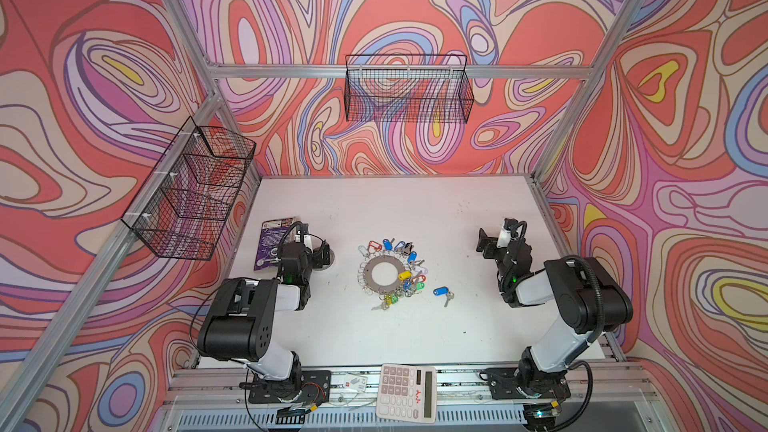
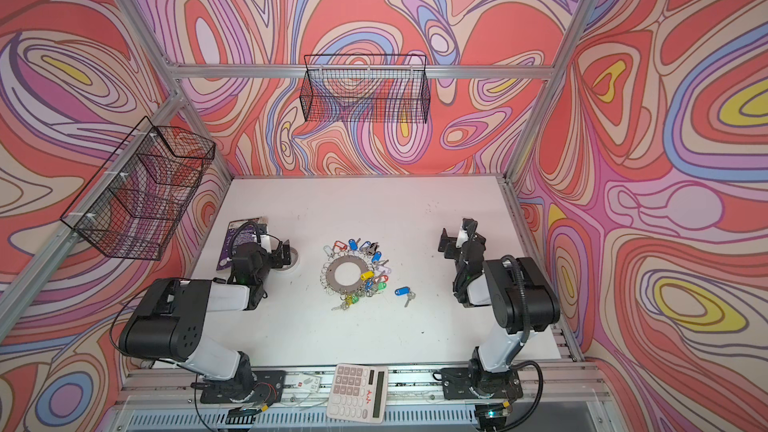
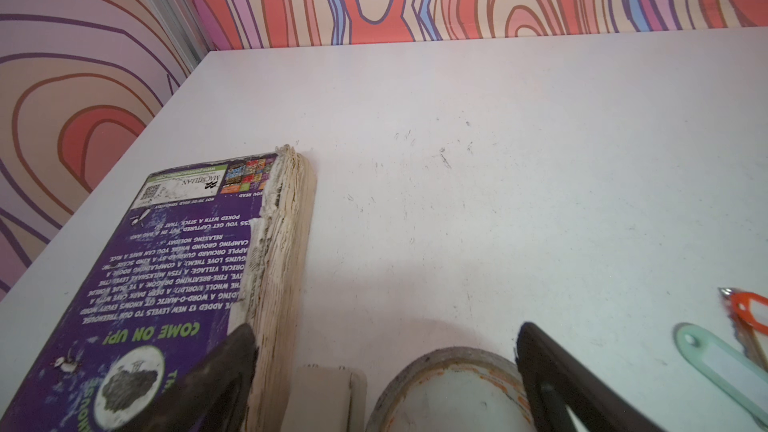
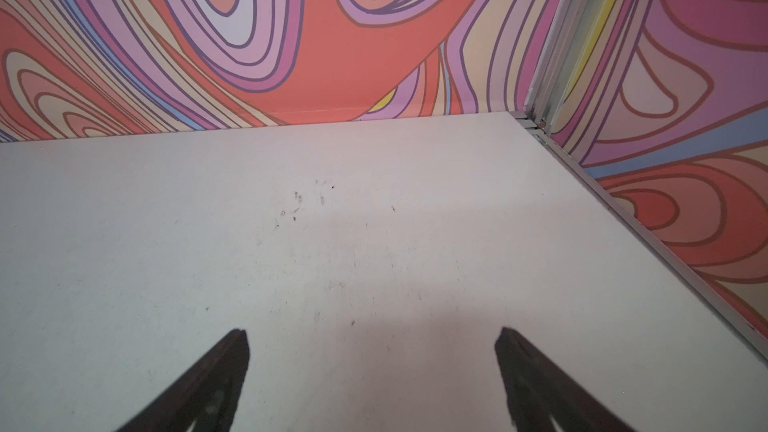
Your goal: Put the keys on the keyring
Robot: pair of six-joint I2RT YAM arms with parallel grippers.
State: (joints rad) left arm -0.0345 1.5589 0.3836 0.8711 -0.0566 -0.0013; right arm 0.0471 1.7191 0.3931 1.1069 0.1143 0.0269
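Worn purple paperback book (image 3: 178,268), printed "MACMILLAN" and "COME ON UP!", beside left jaws; its lower cover cut off. Left and right jaws apart, empty.

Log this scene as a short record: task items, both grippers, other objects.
keyring: flat on the table, mid-table
tagged keys: crowded round the keyring's rim
loose key: blue tag, lying apart from the keyring, on the right arm's side
left gripper: open, empty, over the tape roll, next to the book
right gripper: open, empty, over bare table
calculator: beyond the table's near edge
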